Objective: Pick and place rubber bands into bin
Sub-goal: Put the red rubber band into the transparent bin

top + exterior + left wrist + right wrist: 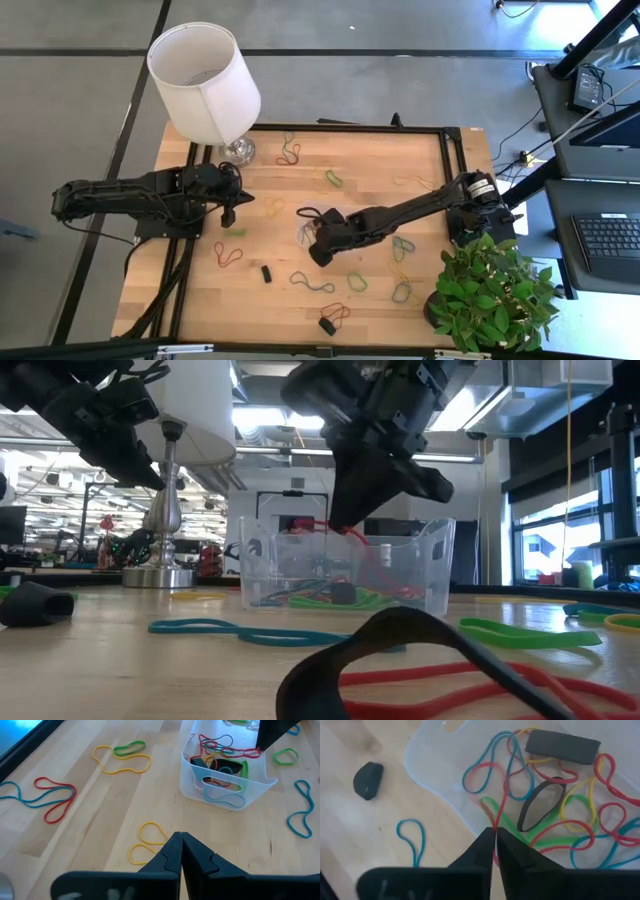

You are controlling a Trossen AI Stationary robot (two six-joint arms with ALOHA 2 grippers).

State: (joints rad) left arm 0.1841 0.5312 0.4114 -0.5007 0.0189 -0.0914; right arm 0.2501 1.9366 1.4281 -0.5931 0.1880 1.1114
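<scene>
Rubber band (496, 822), red, pinched in right gripper (495, 840) above bin (306, 232) at mid-table: release step in hand.

Sticks out sideways from nearly shut fingertips, long axis nearer level, lower end trailing onto bands already inside. Judged next: spread the fingers, lift clear, then go for another loop, perhaps the blue one (412, 840) just beside the bin. Left gripper (180, 851) closed and empty, waiting left of bin near yellow loop (148, 841).
</scene>
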